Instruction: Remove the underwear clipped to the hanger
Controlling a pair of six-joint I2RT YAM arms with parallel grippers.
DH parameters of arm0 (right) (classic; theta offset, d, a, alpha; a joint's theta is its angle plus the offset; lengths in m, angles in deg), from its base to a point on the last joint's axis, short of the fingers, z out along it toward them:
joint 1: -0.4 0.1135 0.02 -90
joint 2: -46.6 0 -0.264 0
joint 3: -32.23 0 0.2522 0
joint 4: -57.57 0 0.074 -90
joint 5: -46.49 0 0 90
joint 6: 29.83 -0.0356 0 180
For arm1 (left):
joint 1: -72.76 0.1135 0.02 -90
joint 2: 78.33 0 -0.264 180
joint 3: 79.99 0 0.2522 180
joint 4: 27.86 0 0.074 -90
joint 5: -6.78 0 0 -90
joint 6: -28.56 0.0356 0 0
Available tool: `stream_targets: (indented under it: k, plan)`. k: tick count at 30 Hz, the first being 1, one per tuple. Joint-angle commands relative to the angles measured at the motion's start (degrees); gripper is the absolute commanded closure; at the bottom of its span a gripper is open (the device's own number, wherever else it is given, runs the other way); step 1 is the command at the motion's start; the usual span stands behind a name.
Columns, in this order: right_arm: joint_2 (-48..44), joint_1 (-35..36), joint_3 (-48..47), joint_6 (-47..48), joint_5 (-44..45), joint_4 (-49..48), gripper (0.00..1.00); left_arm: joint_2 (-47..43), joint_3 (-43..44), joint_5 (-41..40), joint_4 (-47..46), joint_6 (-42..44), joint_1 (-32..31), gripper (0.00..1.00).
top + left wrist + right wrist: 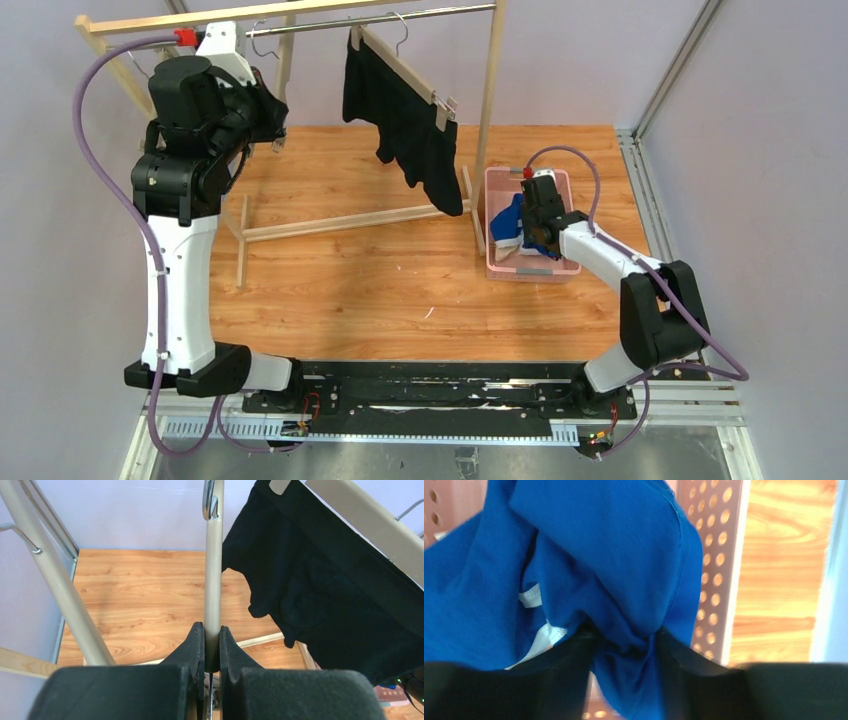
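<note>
- I see two pairs: one black, one blue.
- My left hand [212, 630] is up at the wooden rack [490, 80]. Its two fingers are pressed tight on one tan hanger [213, 570].
- The black underwear [405, 120] hangs just beside that, clipped to a second hanger [400, 68] on the rack.
- My right hand [626, 645] is down in the one pink basket [500, 178] on the table [350, 290].
- The blue underwear [599, 555], with white trim, is in the basket, bunched between my two right fingers.
- Those fingers stand a little apart. I cannot tell if they pinch the cloth or not.
</note>
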Motion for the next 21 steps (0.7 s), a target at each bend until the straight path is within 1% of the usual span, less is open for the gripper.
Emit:
stream_targets:
  k: [1, 2, 3, 10, 14, 17, 18, 19, 21]
  plan:
    - [-0.9, -1.0, 0.4, -2.2, -1.6, 0.4, 0.38, 0.8, -0.1, 0.9, -3.2, -0.5, 0.8, 1.00]
    - [-1.6, -0.9, 0.5, -2.3, -1.6, 0.6, 0.32, 0.9, -0.2, 1.0, -3.2, -0.5, 0.8, 1.00]
    - [-2.6, -0.9, 0.5, -2.3, -1.4, 0.8, 0.31, 0.9, -0.5, 1.1, -3.4, -0.5, 0.9, 1.00]
    - [-11.8, -0.9, 1.7, -1.0, 0.0, 2.0, 0.29, 1.5, -2.4, 0.6, -4.4, -0.4, 1.0, 1.00]
    - [-18.9, -0.9, 2.9, -0.5, -0.5, 2.4, 0.29, 2.0, -3.1, -0.8, -5.3, -0.5, 1.1, 1.00]
    - [-23.3, -0.9, 3.6, -0.5, -0.9, 2.8, 0.28, 2.7, -3.0, -1.5, -5.9, -0.7, 1.2, 0.98]
    - [-24.6, -0.9, 3.6, -0.5, -1.0, 3.0, 0.28, 3.0, -2.9, -1.1, -5.9, -0.9, 1.3, 0.95]
    - [-25.9, -0.8, 3.8, -0.5, -1.2, 3.2, 0.28, 3.1, -2.8, -0.6, -5.8, -1.1, 1.3, 0.90]
    - [-28.4, -0.8, 4.0, -0.6, -1.5, 3.7, 0.28, 2.8, -3.5, 0.2, -5.9, -1.7, 1.3, 0.71]
